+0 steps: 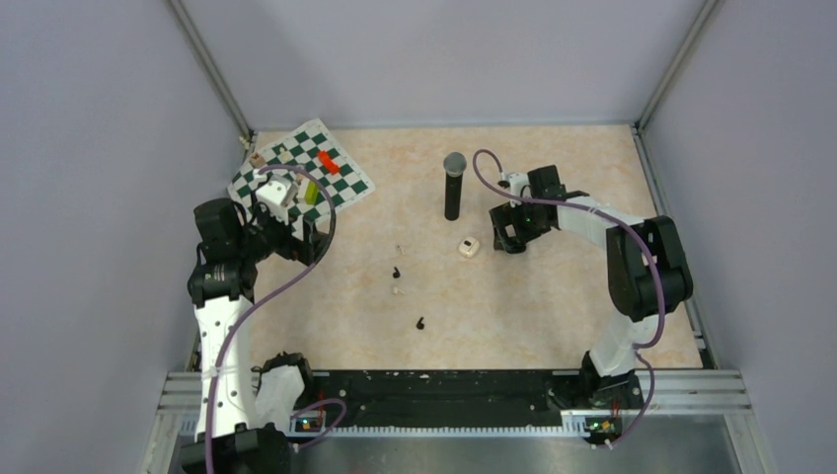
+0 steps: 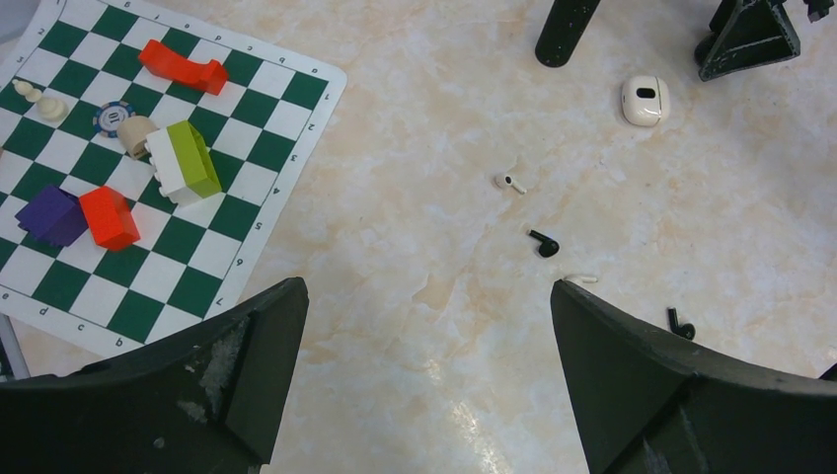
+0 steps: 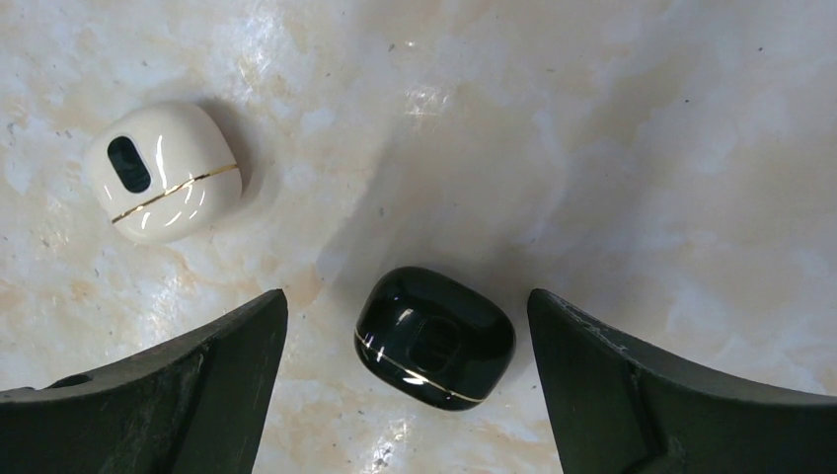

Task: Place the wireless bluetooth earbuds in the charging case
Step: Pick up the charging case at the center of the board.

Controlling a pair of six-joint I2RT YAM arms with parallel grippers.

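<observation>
Four tiny earbuds lie loose mid-table: a whitish one (image 2: pixel 510 183), a black one (image 2: pixel 543 243), a whitish one (image 2: pixel 580 279) and a black one (image 2: pixel 679 326). A white charging case (image 3: pixel 164 175) lies closed, also showing in the top view (image 1: pixel 469 247). A black charging case (image 3: pixel 434 337) lies closed on the table between my right gripper's open jaws. My right gripper (image 3: pixel 407 296) hovers just above it, touching nothing. My left gripper (image 2: pixel 427 286) is open and empty above bare table, left of the buds.
A tall black microphone (image 1: pixel 453 185) stands upright behind the white case. A green-and-white chessboard (image 1: pixel 301 178) at the back left carries coloured blocks (image 2: pixel 186 158) and small pieces. Grey walls enclose the table on three sides.
</observation>
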